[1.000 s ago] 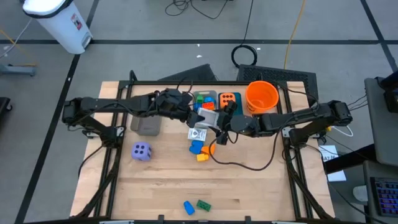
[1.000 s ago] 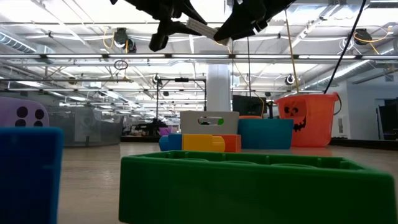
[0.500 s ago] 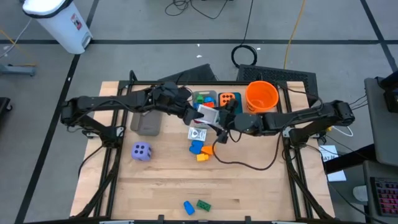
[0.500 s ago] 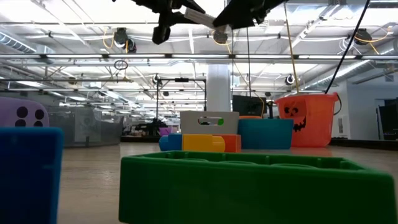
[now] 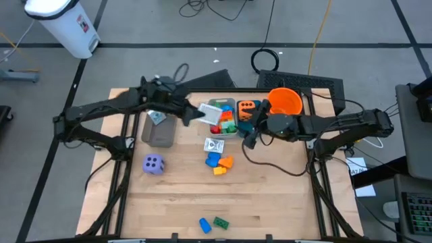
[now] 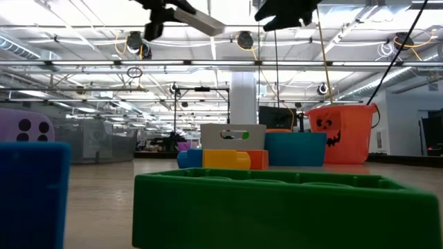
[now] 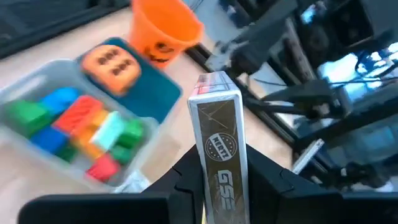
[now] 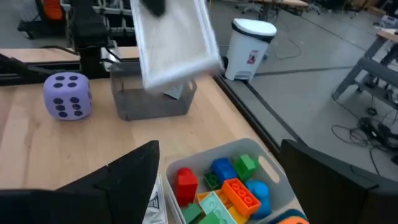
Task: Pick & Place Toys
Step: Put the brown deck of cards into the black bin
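Overhead, the left tool (image 5: 194,116) is seen pinching a flat white packet (image 5: 192,115) by one end, lifted above the counter (image 5: 270,196) between a dark grey bin (image 5: 160,131) and a clear tray (image 5: 217,137). From the left wrist view the packet (image 7: 219,140) is shown upright between the two dark fingers (image 7: 186,186), its printed face turned to the camera. The right tool (image 5: 250,133) is held spread and empty just beside the teal bin (image 5: 244,119), in which an orange black-dotted die (image 5: 248,107) is kept. The clear tray is packed with red, green, blue and orange bricks (image 5: 225,120). An orange bucket (image 5: 284,103) is placed at the back of the counter, next to the teal bin. A second white packet (image 5: 214,145) is laid flat in front of the tray, with a blue brick (image 5: 213,159) and an orange brick (image 5: 223,164) just before it. A purple black-dotted die (image 5: 153,164) is set well to the left, and a blue brick (image 5: 204,225) and a green brick (image 5: 221,222) are left together near the front edge. Another packet (image 5: 156,117) is seen inside the grey bin.
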`<move>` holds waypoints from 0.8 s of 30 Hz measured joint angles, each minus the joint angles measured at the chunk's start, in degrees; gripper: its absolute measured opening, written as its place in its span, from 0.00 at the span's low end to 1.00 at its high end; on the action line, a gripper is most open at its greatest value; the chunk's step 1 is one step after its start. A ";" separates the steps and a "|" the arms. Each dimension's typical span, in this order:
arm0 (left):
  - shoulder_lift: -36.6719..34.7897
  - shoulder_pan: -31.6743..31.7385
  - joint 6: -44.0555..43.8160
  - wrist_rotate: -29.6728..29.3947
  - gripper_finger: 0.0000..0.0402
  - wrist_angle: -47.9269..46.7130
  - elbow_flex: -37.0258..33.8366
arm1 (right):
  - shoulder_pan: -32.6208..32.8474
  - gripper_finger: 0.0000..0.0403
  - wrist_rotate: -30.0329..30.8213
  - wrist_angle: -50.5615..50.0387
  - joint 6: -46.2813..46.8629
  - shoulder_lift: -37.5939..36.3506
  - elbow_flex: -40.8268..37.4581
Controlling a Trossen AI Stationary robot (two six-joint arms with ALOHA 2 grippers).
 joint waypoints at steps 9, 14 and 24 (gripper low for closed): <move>-10.44 5.76 5.34 -5.32 0.21 -20.76 0.22 | -1.21 0.80 -0.13 -0.89 2.84 -0.48 0.00; -16.84 8.41 8.02 -9.97 0.21 -35.39 0.17 | -2.32 0.80 -0.26 -0.84 5.42 -0.46 0.00; -18.48 10.25 14.31 -18.68 0.21 -52.02 -0.68 | -5.22 0.80 -1.86 0.58 13.41 -0.44 -4.34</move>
